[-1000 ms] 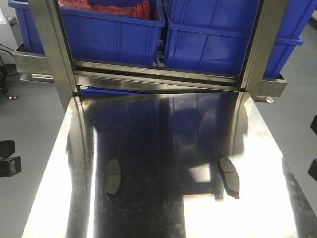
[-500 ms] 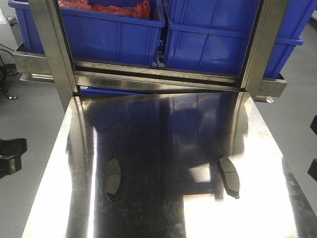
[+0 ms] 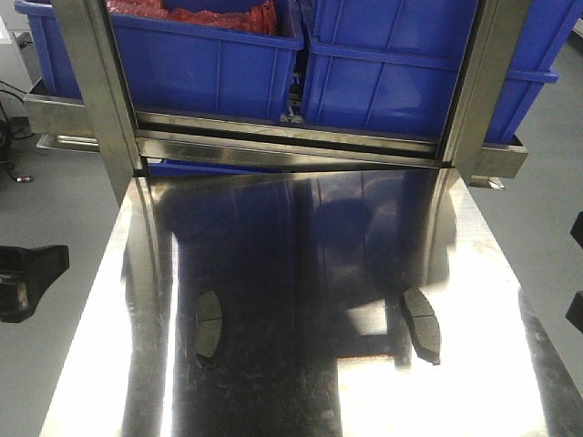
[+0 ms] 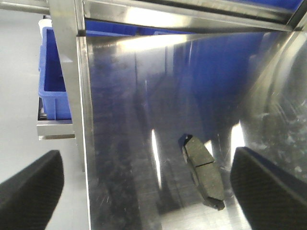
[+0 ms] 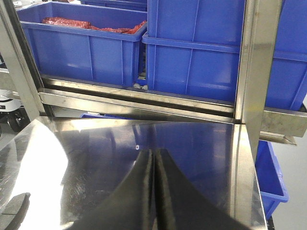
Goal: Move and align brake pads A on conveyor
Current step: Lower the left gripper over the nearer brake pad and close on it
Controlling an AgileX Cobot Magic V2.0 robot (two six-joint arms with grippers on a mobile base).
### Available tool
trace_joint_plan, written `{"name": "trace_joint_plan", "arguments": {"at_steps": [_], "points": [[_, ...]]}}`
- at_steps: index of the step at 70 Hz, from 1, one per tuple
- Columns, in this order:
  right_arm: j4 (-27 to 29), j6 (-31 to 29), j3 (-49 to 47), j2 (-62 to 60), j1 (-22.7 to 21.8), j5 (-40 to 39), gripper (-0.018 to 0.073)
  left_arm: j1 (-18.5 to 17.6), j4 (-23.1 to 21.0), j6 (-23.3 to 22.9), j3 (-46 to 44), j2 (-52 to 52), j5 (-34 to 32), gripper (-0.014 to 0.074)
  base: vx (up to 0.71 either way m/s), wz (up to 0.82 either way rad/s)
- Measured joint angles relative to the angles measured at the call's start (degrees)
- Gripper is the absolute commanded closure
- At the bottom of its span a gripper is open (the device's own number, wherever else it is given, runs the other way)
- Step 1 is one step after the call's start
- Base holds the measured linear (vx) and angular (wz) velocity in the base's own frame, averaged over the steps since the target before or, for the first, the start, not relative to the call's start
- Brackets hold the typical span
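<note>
Two brake pads A lie on the shiny steel table (image 3: 301,237), grey faces up. One brake pad (image 3: 209,326) is at the front left, the other brake pad (image 3: 422,322) at the front right. The conveyor is out of view. My left gripper (image 3: 27,282) hangs beside the table's left edge, off the table. In the left wrist view its fingers (image 4: 33,187) stand far apart, and the left pad (image 4: 204,170) lies ahead near the right finger, untouched. My right gripper (image 5: 153,160) hovers over the table's right side with its jaws pressed together and nothing in them.
Blue bins (image 3: 401,73) sit on a steel rack (image 3: 291,137) across the back of the table; one bin (image 3: 209,55) holds red material. Steel uprights (image 3: 91,91) flank the table's far corners. Another blue bin (image 4: 55,81) stands low, left of the table.
My left gripper has moved right, further into view toward the table's left edge. The pads and the right arm have not moved.
</note>
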Motion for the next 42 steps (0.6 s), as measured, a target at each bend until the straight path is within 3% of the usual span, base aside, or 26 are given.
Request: {"name": "trace_joint_plan", "arguments": {"at_steps": [9, 19, 29, 36, 42], "points": [[0.0, 0.0, 0.0, 0.0, 0.0, 0.0, 0.0568, -1.3, -1.5, 3.2, -4.0, 1.8, 4.3, 0.0001, 0.00, 0.00], [0.0, 0.0, 0.0, 0.0, 0.0, 0.0, 0.0568, -6.5, -3.0, 6.6, -10.6, 6.1, 7.9, 0.0004, 0.00, 0.00], [0.0, 0.0, 0.0, 0.0, 0.0, 0.0, 0.0568, -12.6, -3.2, 6.6, -15.2, 12.8, 8.1, 0.0004, 0.00, 0.00], [0.0, 0.0, 0.0, 0.0, 0.0, 0.0, 0.0568, -17.9, 0.3, 3.0, -17.5, 19.2, 8.2, 0.0004, 0.00, 0.00], [0.0, 0.0, 0.0, 0.0, 0.0, 0.0, 0.0568, -22.1, 8.3, -4.2, -19.5, 24.5, 9.2, 0.0004, 0.00, 0.00]]}}
